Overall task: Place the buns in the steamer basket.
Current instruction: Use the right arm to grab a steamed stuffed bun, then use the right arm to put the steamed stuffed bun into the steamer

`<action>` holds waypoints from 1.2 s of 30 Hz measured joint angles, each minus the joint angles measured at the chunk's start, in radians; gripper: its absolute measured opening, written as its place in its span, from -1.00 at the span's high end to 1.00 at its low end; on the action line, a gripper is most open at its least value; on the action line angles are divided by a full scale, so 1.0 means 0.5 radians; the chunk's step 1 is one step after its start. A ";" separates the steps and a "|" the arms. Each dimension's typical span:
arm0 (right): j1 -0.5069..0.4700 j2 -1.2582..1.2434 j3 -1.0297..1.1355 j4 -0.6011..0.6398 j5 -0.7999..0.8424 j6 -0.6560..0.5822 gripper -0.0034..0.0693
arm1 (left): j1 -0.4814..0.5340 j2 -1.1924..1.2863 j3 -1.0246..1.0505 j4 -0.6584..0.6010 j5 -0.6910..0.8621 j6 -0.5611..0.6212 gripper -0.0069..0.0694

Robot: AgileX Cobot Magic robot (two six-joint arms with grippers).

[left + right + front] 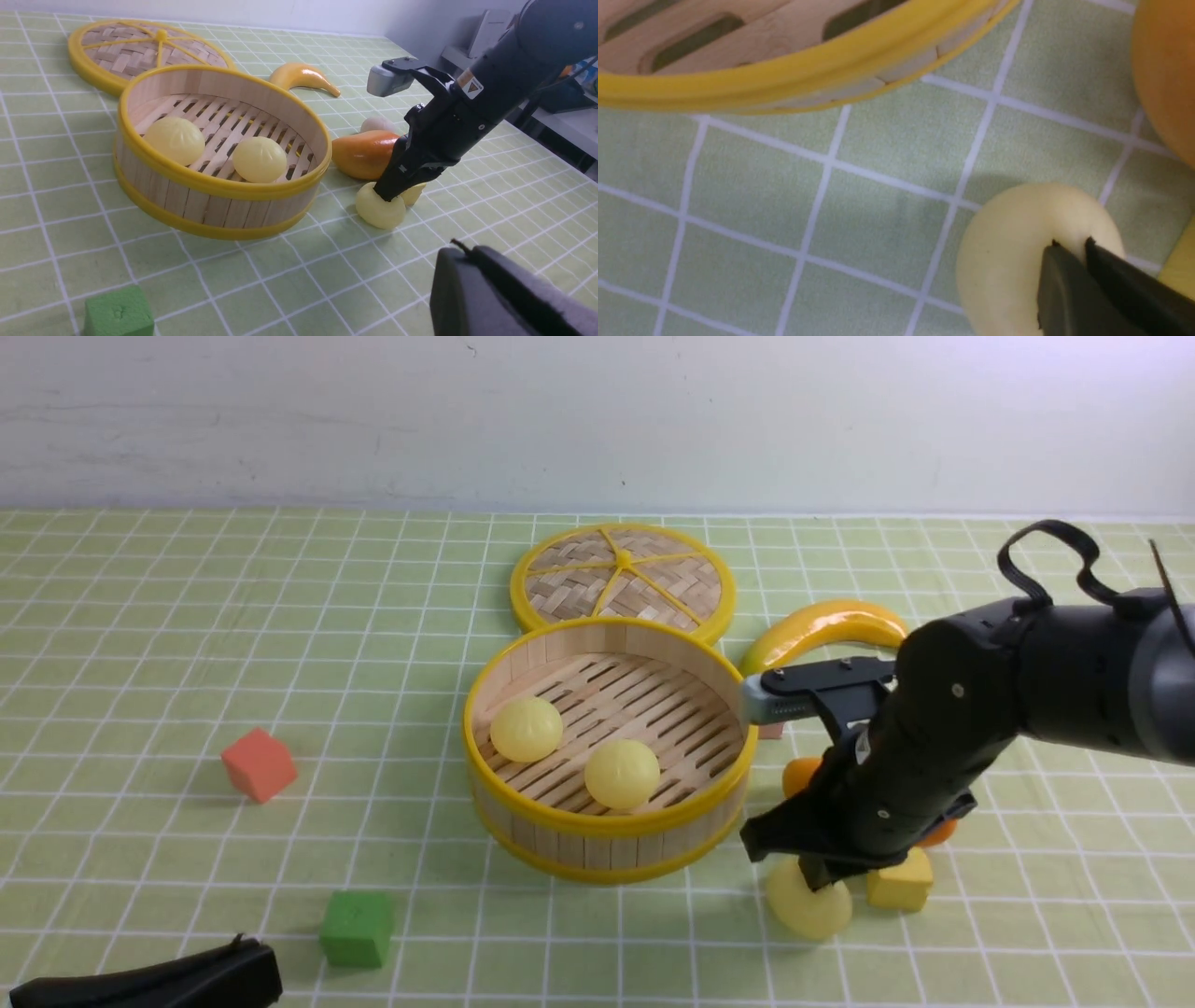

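Buns are what this job is about. Two of them lie inside the steamer basket (607, 823) already: the left bun (526, 729) and the front bun (622, 773). The third bun (808, 905) is on the tabletop (140, 616), just outside the basket's front right side, beside a yellow cube (901, 882). The white round thing sits just past the orange mango (364, 154), on the tabletop too.

The right claw (817, 877) points down onto the third bun. Its two fingers are squeezed almost together, and they pinch only a little bit of the soft top. The left claw (261, 963) is closed with nothing in it, raised at the near left, well away.

I think the step now is lifting the third bun. The pinch is small, so the bun could slip out. Go up slowly and straight. Do not shake. Lift high enough to pass over the yellow rim, since the bun would bump the wall if it is too low. Then move over to a bare spot on the slats, away from the two buns inside, so nothing gets squashed. Come down low before letting go, because a round bun may roll or bounce.
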 joint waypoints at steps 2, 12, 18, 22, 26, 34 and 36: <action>0.000 -0.036 0.000 0.000 0.032 -0.007 0.91 | 0.000 0.000 0.000 0.000 0.000 0.000 0.82; 0.000 -0.288 -0.287 0.203 0.071 -0.164 0.90 | 0.000 0.000 0.000 0.000 -0.002 0.000 0.81; 0.000 -0.053 -0.500 0.242 -0.113 -0.211 0.89 | 0.000 0.000 0.000 0.000 -0.016 0.000 0.80; -0.002 0.257 -0.712 0.226 -0.190 -0.235 0.88 | 0.000 0.000 0.000 0.000 -0.016 0.000 0.80; -0.002 0.434 -0.842 0.112 -0.205 -0.212 0.84 | 0.000 0.000 0.000 0.000 -0.016 0.000 0.80; -0.002 0.545 -0.881 0.068 -0.239 -0.138 0.33 | 0.000 0.000 0.000 0.000 -0.016 0.000 0.79; -0.002 0.538 -0.892 0.068 -0.222 -0.138 0.15 | 0.000 0.000 0.000 0.000 -0.016 0.000 0.78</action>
